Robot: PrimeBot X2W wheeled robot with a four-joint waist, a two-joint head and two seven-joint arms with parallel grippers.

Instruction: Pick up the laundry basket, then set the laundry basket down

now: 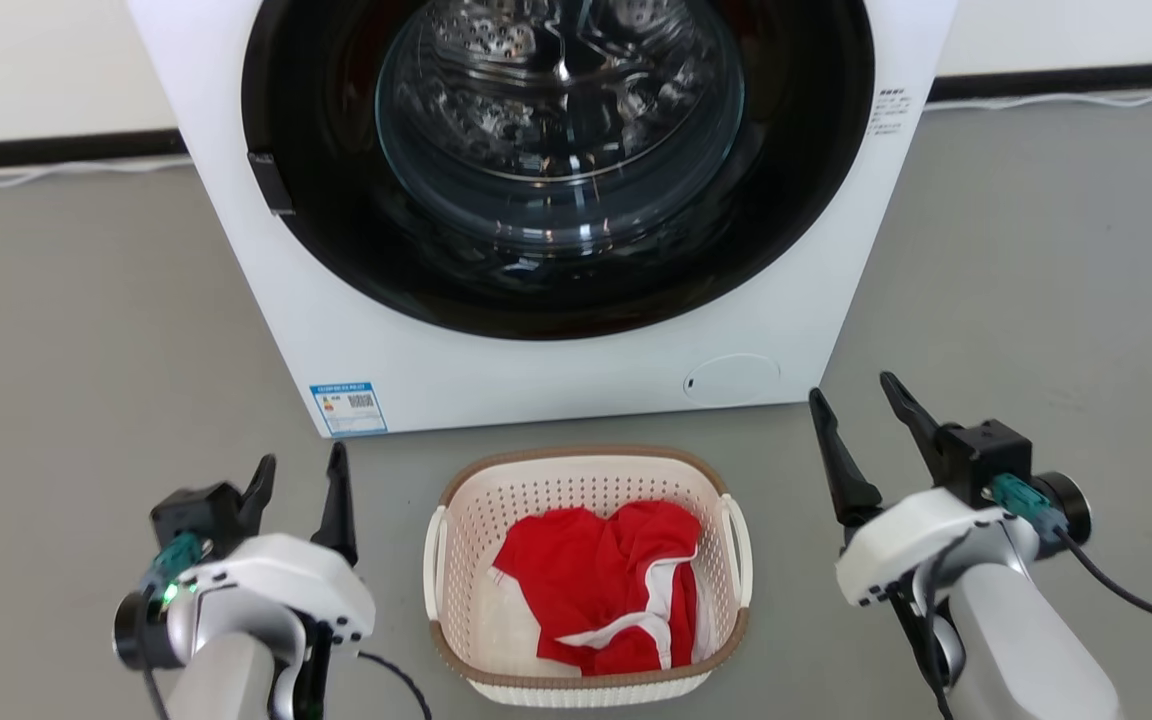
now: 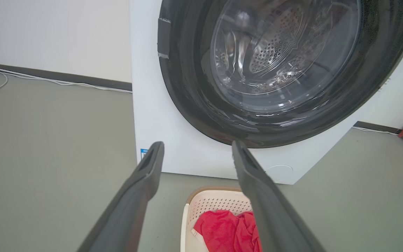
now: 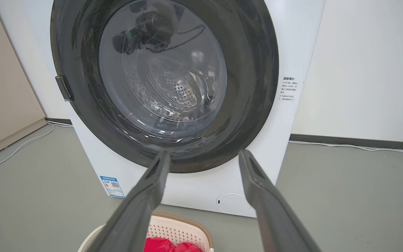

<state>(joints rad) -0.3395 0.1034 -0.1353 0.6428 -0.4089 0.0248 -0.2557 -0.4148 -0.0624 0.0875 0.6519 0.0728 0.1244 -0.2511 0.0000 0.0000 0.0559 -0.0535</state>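
The small cream-white perforated plastic laundry basket (image 1: 556, 492), rounded-rectangular with a brown woven-look rim and two white side handles, stands on the grey floor (image 1: 86, 350) at the lower centre of the head view. It is just in front of the white front-loading washing machine (image 1: 536, 385) that occupies the upper centre. A crumpled red garment with white trim (image 1: 616, 580) lies inside the basket, toward its right half. My left gripper (image 1: 302, 458) is at the lower left of the head view, fingers pointing up the frame and parted, with nothing between them; it is near the basket's left handle but apart from it. My right gripper (image 1: 851, 388) is at the lower right, higher in the frame than the left, fingers likewise spread and empty, clear of the basket's right handle. In the left wrist view the basket appears at the bottom centre, partly behind my right-hand finger. In the right wrist view its rim shows at the bottom, left of centre, behind my left-hand finger. The washer's round dark-framed glass door is shut, and a blue label (image 1: 348, 407) is at the lower left of its front panel
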